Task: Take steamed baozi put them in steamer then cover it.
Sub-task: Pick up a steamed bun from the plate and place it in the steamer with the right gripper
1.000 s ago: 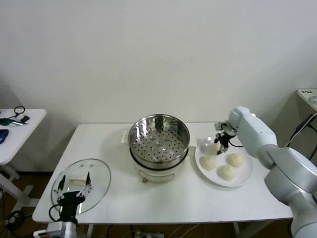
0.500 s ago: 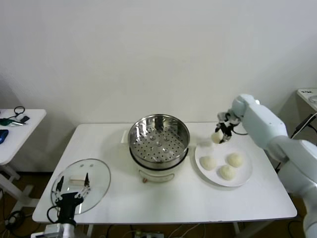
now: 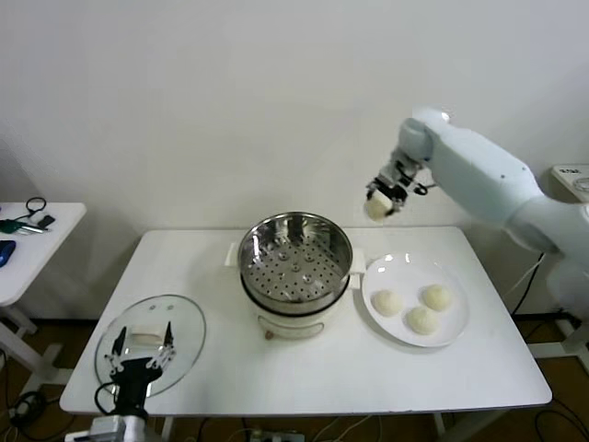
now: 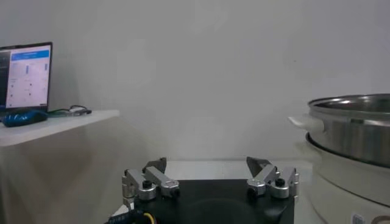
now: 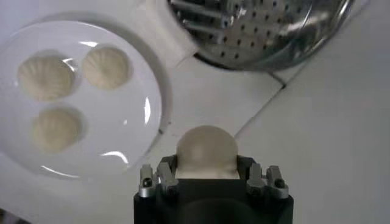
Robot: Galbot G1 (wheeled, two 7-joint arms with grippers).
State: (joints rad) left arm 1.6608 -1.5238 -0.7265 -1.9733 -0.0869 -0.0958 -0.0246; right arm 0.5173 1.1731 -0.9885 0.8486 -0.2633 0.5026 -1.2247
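above the table, right pincer (image 3: 379,204) narrowly clamps one baozi (image 3: 376,208); left pincer (image 3: 138,357) wide.

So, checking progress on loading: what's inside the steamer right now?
Nothing: the steamer shows only its bare perforated tray. One baozi is held in the air by the right gripper; three wait on the plate. Below the tray is hidden.
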